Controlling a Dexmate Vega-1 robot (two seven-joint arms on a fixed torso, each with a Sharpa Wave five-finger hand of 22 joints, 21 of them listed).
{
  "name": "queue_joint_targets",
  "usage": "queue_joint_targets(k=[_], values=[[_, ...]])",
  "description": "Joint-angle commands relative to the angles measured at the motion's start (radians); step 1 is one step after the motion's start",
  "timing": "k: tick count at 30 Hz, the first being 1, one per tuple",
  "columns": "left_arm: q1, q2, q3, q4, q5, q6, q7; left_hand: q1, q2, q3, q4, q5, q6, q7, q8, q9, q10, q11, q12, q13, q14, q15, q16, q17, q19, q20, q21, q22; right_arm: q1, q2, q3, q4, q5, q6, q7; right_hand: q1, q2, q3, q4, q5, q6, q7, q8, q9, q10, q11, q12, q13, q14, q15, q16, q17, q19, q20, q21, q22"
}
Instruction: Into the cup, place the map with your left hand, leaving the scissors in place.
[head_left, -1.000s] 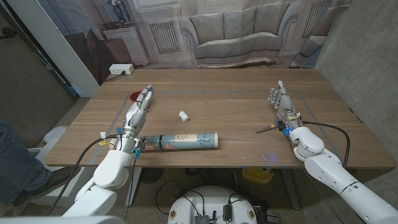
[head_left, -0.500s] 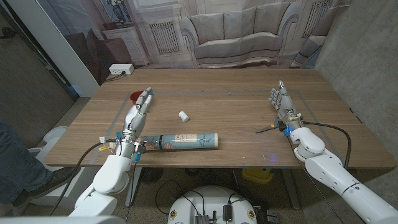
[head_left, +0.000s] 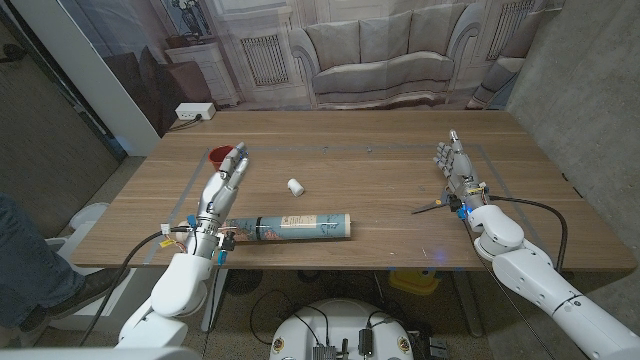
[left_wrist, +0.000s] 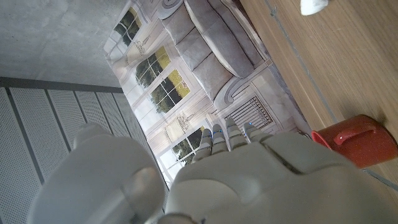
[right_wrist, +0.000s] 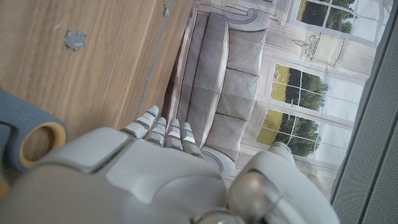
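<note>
The left hand (head_left: 225, 180), fingers straight and holding nothing, has drifted toward six o'clock, uncovering the red cup (head_left: 219, 155). The rolled map (head_left: 290, 226) still lies ungrasped on the tabletop (head_left: 360, 180).

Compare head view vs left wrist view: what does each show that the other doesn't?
Head view alone: the rolled map lying beside the left arm, the scissors by the right hand, and the whole wooden table.
Left wrist view alone: a close look along the palm of the left hand.
Both: the red cup and the small white object.
</note>
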Motion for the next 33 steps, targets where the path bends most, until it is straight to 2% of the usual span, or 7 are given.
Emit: queue_joint_targets(k=[1,10,22,33], values=[[0.034,0.004,-0.026,-0.042,0.072,0.045,0.03,0.007,0.002,-0.002,-0.009,0.006,0.011,0.002,-0.002,0.005,0.008,-0.001,-0.006,0.002,0.003,-0.002,-0.001,0.002,-0.016,-0.008,0.004,0.003,0.006,0.006,-0.003,0.003,0.003,-0.006,-0.001,0.011,0.001,-0.005,-0.001,0.006,0.007,0.001,-0.003,0.004,0.004,0.002,-0.003,0.005,0.009,0.005,-0.004,0.004,0.009,-0.005,-0.004,0.003],[0.066,-0.008,-0.052,-0.073,0.15,0.079,0.075,0.011,0.003,-0.003,-0.01,0.006,0.023,-0.001,0.0,0.005,0.018,-0.003,-0.004,0.002,0.011,-0.006,0.001,0.002,-0.015,-0.007,0.005,0.003,0.01,0.003,-0.002,-0.002,0.001,-0.014,-0.007,0.014,0.002,-0.007,-0.001,0.006,0.005,0.001,-0.004,0.005,0.004,0.004,-0.004,0.005,0.011,0.004,-0.005,0.004,0.017,-0.004,-0.003,0.003],[0.099,-0.054,-0.069,-0.104,0.337,0.139,0.186,0.017,0.005,-0.005,-0.012,0.007,0.033,-0.006,0.001,0.005,0.026,-0.009,-0.004,0.002,0.017,-0.012,0.001,0.002,-0.012,-0.01,0.006,0.003,-0.001,-0.011,0.009,-0.025,0.003,-0.027,-0.015,0.016,0.004,-0.008,-0.003,0.005,0.007,0.003,-0.003,0.005,0.003,0.006,-0.004,0.005,0.01,0.004,-0.006,0.004,0.018,-0.004,-0.004,0.003],[0.102,-0.056,-0.067,-0.113,0.4,0.172,0.219,0.021,0.006,-0.005,-0.013,0.007,0.036,-0.008,-0.001,0.005,0.03,-0.011,-0.005,0.002,0.021,-0.015,0.0,0.002,-0.009,-0.011,0.006,0.002,-0.009,-0.009,0.014,-0.04,0.001,-0.028,-0.027,0.017,0.005,-0.009,-0.003,0.005,0.008,0.004,-0.003,0.005,0.003,0.006,-0.005,0.006,0.01,0.006,-0.006,0.004,0.018,-0.003,-0.005,0.003]])
